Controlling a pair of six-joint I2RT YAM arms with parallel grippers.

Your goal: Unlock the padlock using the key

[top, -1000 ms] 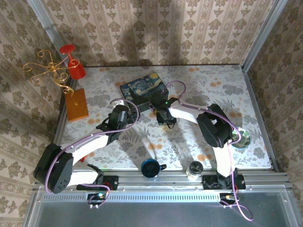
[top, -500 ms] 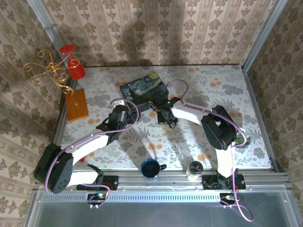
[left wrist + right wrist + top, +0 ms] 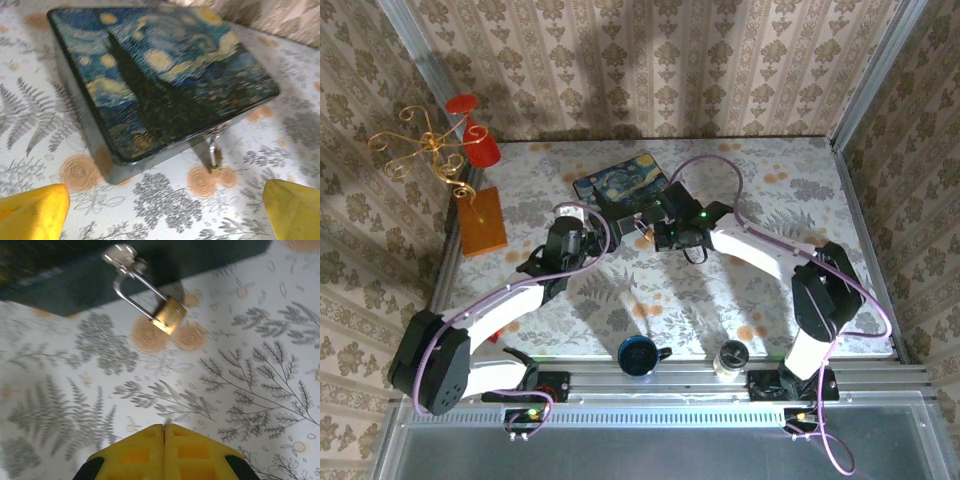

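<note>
Brassy padlock (image 3: 170, 315) hooked through tin clasp (image 3: 122, 256); markings blurred.

Damask-papered walls (image 3: 650, 60), floral tablecloth (image 3: 720, 300)

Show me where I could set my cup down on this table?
Bare cloth: the far right corner beyond the right arm, and the middle, bordered by it, the left arm and the blue mug. Crowded around the painted tin and padlock.
</note>
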